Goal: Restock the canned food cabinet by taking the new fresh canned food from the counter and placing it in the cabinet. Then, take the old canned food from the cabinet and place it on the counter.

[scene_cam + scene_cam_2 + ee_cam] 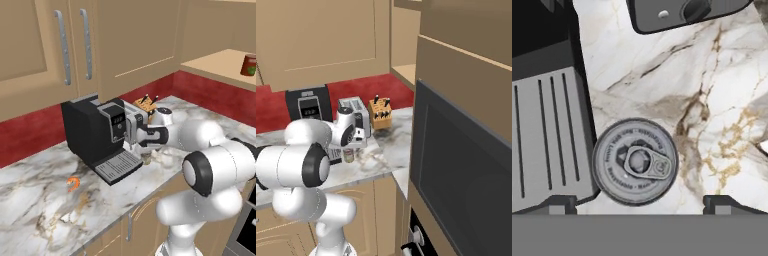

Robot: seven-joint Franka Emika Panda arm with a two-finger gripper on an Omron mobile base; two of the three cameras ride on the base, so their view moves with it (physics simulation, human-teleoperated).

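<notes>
Pincer (640, 204) wide, holding nothing, aimed straight down over the new fresh canned food (635, 161). Both dark fingertips (559, 204) well apart at the bottom of the hand view, one to each side of the tin, not touching it.

Tin upright on the marble tabletop (722, 100), just beside the slotted drip tray of the black coffee machine (95, 131), its rim over the tray's edge in the hand view. Silvery lid with pull ring; embossed writing in a ring around the lid, with the words "Recyclable" and "Non BPA Lining". Seen small under the hand in the right base view (349, 154), label not readable there.

Old canned food (248, 65), dark red with a green mark, standing on the shelf of the open cabinet (220, 64) at upper right, well apart from the arm.

Behind the hand: silver toaster (355, 111) and wooden knife block (380, 114). Small panel on the coffee machine front, its signs too blurred to read.
</notes>
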